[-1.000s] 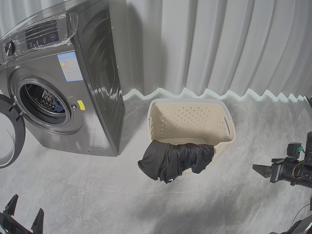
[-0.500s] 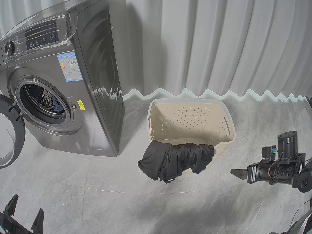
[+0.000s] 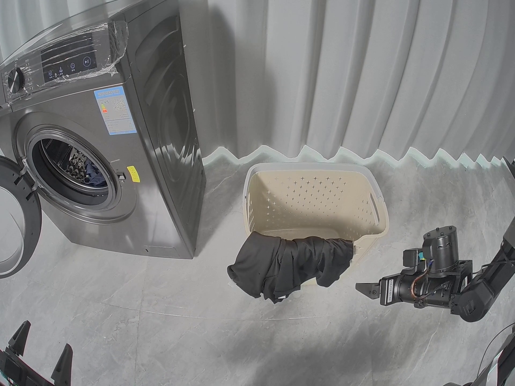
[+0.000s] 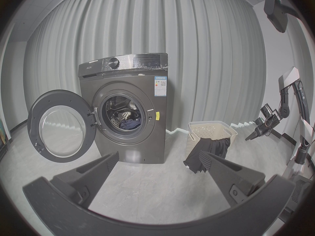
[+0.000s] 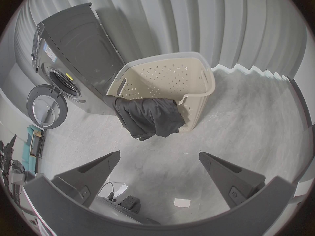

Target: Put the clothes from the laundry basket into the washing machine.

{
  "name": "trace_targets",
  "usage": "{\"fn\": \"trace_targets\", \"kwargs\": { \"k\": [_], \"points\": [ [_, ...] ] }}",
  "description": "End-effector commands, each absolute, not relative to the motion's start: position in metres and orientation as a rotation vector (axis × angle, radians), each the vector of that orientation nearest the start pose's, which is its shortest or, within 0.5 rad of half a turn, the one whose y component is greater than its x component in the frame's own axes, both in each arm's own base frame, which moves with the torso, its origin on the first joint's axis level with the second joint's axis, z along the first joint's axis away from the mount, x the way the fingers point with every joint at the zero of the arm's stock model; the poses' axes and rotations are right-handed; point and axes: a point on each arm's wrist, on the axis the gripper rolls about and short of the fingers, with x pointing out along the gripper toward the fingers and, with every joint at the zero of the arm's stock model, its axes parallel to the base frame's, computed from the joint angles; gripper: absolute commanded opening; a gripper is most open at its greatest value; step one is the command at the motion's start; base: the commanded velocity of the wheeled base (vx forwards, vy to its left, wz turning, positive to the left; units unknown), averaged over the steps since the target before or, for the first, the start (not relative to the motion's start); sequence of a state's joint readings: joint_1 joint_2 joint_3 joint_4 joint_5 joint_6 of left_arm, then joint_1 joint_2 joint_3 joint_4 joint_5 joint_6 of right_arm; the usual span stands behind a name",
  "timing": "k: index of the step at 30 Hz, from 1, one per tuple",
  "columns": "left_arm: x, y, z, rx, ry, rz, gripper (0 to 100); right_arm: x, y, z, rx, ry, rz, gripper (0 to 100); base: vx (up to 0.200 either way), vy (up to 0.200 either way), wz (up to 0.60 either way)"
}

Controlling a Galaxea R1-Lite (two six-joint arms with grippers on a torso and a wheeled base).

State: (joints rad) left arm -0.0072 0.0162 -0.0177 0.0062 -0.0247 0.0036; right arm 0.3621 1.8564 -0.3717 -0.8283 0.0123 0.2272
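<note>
cream laundry basket (image 3: 370, 199), black garment (image 3: 284, 266), grey washing machine (image 3: 155, 108)

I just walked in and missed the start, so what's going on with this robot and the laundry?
The robot is loading laundry. A dark garment hangs over the near rim of the basket, untouched. The right gripper is open and empty, on the basket's right, pointing toward the garment. The left gripper sits low and open, holding nothing. The washing machine stands with its door swung open and some clothes already in the drum.
</note>
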Motion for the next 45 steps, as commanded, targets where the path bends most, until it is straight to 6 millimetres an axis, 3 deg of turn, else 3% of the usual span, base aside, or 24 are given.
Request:
{"fn": "trace_targets", "kwargs": {
  "k": [1, 20, 39, 45],
  "points": [
    [-0.023, 0.0, 0.075, -0.006, 0.005, -0.034, 100, 0.246, 0.097, 0.042, 0.096, 0.728, 0.288, 100, 0.0, 0.0, 0.0],
    [-0.023, 0.0, 0.075, -0.015, 0.003, -0.032, 100, 0.294, 0.134, -0.002, 0.073, 0.757, 0.278, 100, 0.0, 0.0, 0.0],
    [-0.023, 0.0, 0.075, -0.017, 0.003, -0.031, 100, 0.335, 0.152, -0.028, 0.078, 0.73, 0.277, 100, 0.0, 0.0, 0.0],
    [-0.023, 0.0, 0.075, -0.017, 0.003, -0.031, 100, 0.346, 0.158, -0.025, 0.089, 0.693, 0.283, 100, 0.0, 0.0, 0.0]
  ]
}}
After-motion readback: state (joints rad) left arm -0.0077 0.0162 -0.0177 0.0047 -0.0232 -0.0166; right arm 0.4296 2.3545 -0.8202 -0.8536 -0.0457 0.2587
